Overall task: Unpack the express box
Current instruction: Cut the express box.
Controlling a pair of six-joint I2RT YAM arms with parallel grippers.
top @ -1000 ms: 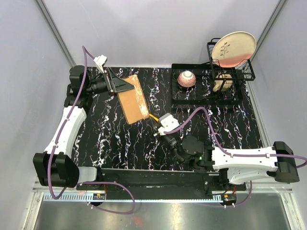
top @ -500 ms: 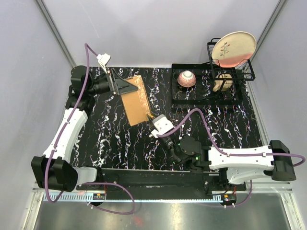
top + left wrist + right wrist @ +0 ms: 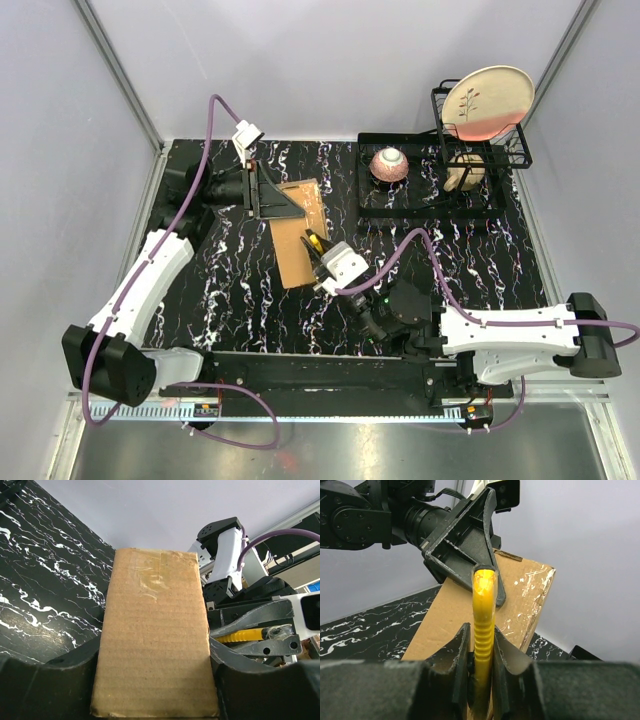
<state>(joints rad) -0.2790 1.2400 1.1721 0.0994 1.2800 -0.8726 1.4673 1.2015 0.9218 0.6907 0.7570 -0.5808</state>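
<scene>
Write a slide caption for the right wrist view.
Right claw holds a yellow utility knife toward the express box gripped by the left claw.

Black marbled table [image 3: 240,300] (white veins) between pale grey walls [image 3: 300,70].

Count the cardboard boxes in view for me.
1. The express box is clamped in the left claw over the table's middle; the right claw's yellow knife points at it. No other seems hidden.
</scene>
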